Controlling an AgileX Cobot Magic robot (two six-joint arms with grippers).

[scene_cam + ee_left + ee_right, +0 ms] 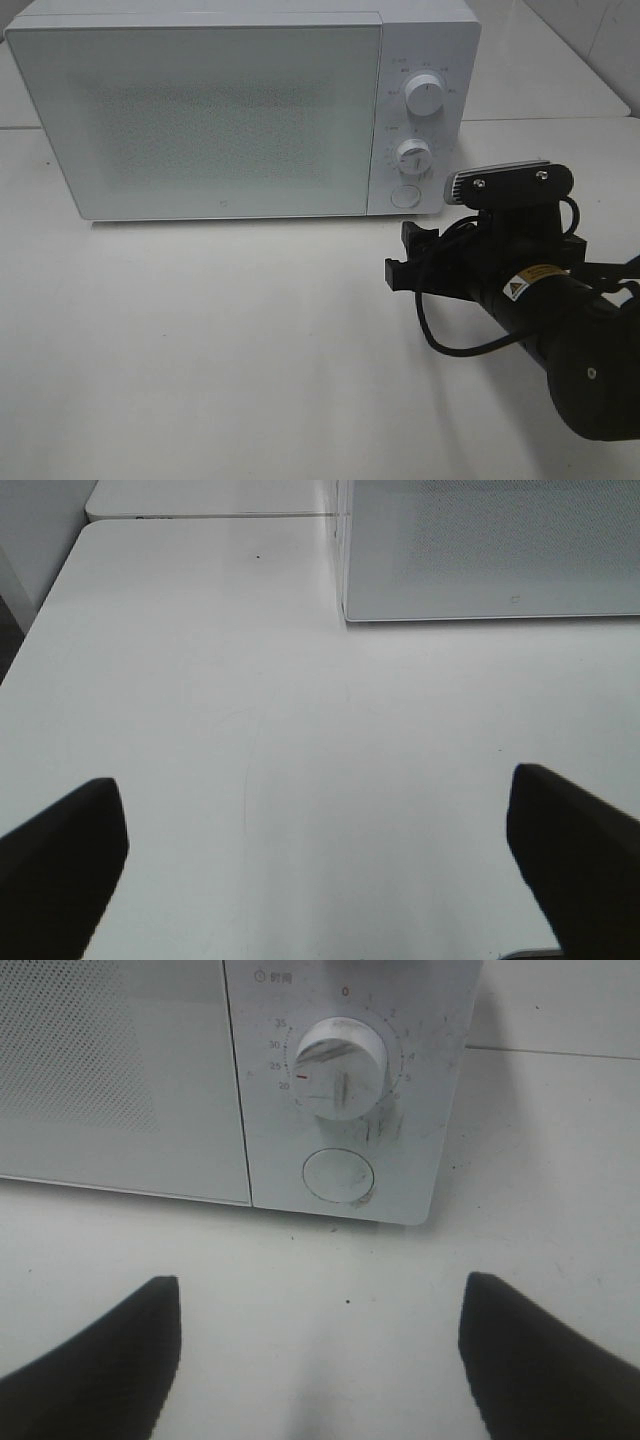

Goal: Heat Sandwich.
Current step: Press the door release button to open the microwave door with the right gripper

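Right wrist view is showing the right gripper [320,1295] hovering open and empty, facing the round button [339,1176] on the shut microwave [120,1060], probably needing a forward press next, with the left gripper [315,805] likewise open

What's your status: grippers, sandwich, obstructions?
Left gripper open, empty. Right gripper open, empty, facing microwave. Sandwich not in view; door shut. No obstruction seen.

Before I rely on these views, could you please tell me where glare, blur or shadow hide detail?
Exterior high: the microwave door is washed out by flat light, so nothing inside shows; the upper dial markings are too small to read. Left wrist: even light, the left claw only dark blurred edges. Right wrist: the timer knob numbers read clearly; the right claw is out of focus.
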